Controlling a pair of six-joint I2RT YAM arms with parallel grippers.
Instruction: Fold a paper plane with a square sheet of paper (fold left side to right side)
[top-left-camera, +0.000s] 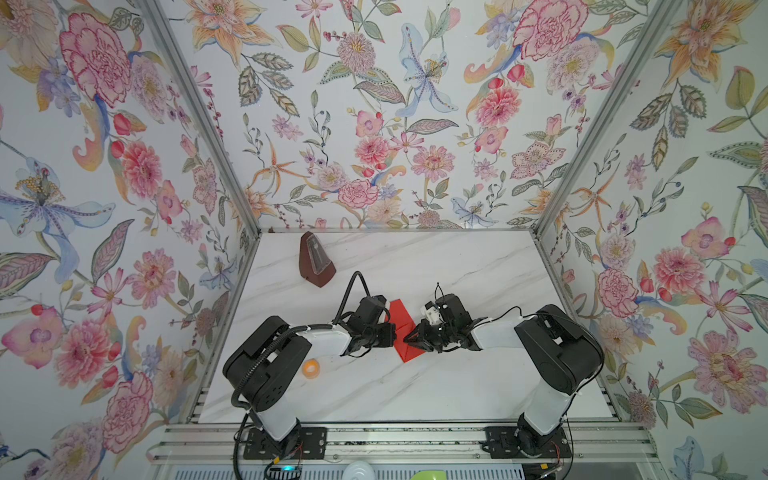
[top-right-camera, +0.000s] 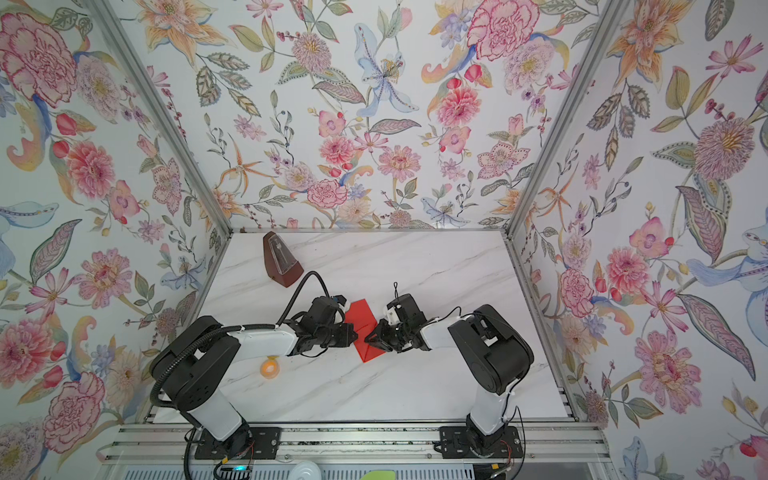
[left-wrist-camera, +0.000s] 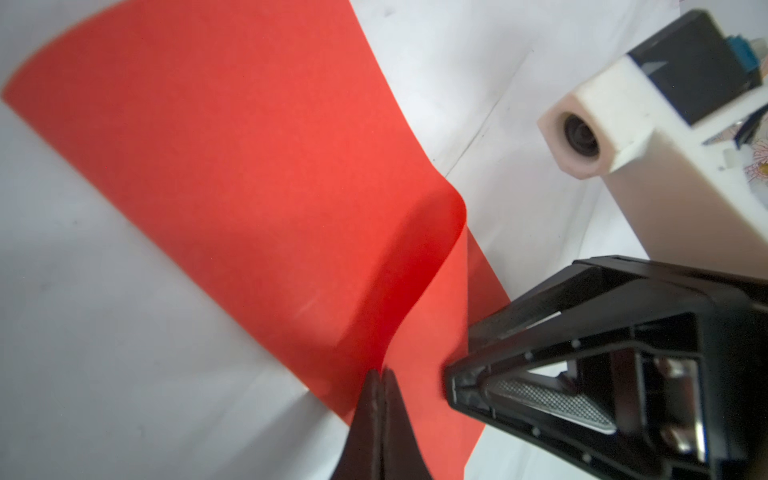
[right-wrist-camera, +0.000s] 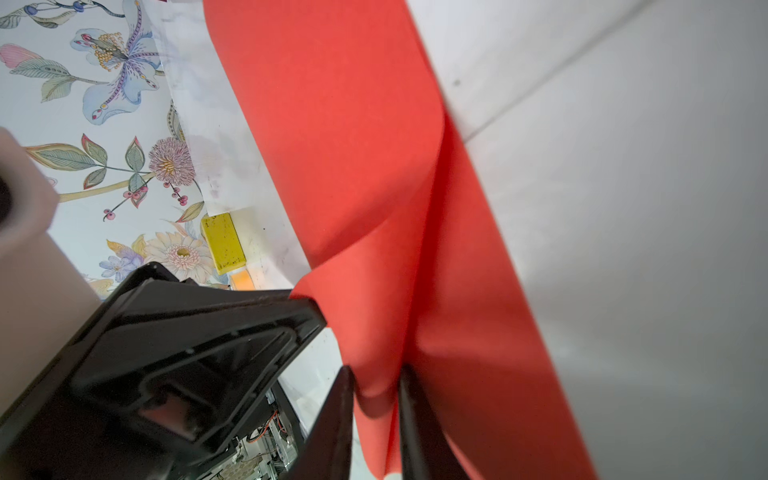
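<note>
Left wrist view had my left gripper (left-wrist-camera: 380, 376) pressed tight together on the lifted flap of the square sheet of paper (left-wrist-camera: 249, 174). The sheet was bright red, plain and matte, with one part lying flat on the white marble table (left-wrist-camera: 104, 332) and the flap rising in a soft, uncreased curl. In the right wrist view my right gripper (right-wrist-camera: 376, 382) stood a little spread, with a loose hump of that curl between its two fingers, not squeezed flat. In both top views the paper lay near the middle of the table as a narrow strip running from 12 to 6 o'clock, with a pointed near end and a slanted crease across it. I met it from 9 o'clock with the left and from 3 o'clock with the right, tips close together. The metronome (top-left-camera: 316, 262) stood well apart at 11 o'clock, and a small orange ring (top-left-camera: 311, 368) lay at 8 o'clock beside my left arm. Bare marble lay open from 12 to 2 o'clock and from 5 to 7 o'clock. The table's edges met the flowered walls (top-left-camera: 124, 187) at 9, 12 and 3 o'clock.
</note>
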